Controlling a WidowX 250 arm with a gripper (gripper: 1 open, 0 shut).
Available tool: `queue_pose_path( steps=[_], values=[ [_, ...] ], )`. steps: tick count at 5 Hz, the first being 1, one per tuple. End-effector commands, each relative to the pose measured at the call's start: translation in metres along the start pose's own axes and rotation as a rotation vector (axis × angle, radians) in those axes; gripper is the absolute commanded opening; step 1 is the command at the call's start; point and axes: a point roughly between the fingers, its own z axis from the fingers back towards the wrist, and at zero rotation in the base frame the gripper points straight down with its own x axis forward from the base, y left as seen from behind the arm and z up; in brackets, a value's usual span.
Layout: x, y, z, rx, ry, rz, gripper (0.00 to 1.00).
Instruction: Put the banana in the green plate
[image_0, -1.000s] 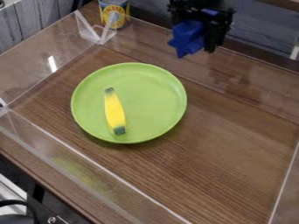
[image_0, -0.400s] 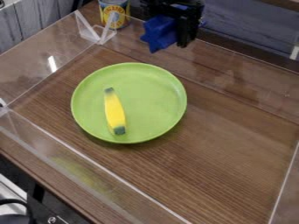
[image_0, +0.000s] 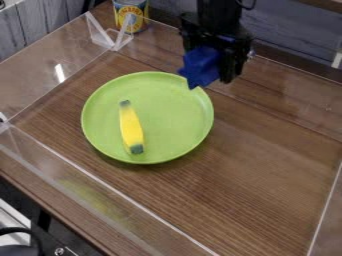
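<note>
— Since the earlier frames, what has been shifted?

— Only the gripper (image_0: 214, 62): it has been brought down and toward the camera, and is now pictured at the far right rim of the green plate (image_0: 182, 99). The banana (image_0: 130, 128) has been left where it lay.

— How is the banana set?

— It is seen lying flat inside the plate, below and to the left of the gripper and well apart from it. Its long axis is run nearly front to back, one dark tip pointed away from the camera, the other toward it.

— And the gripper's state?

— The jaws are spread; nothing is seen to be grasped.

— Any writing?

— A yellow container (image_0: 130, 14) is shown behind and left of the gripper; its label cannot be read.
</note>
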Motion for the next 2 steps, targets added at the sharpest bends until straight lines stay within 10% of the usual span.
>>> queue_pose_path(
  steps=[1, 2],
  values=[
    [0.0038, 0.0063, 0.0249, 0.025, -0.084, 0.006, 0.0],
    [0.0065, 0.0099, 0.029, 0.026, -0.098, -0.034, 0.0]
  ],
)
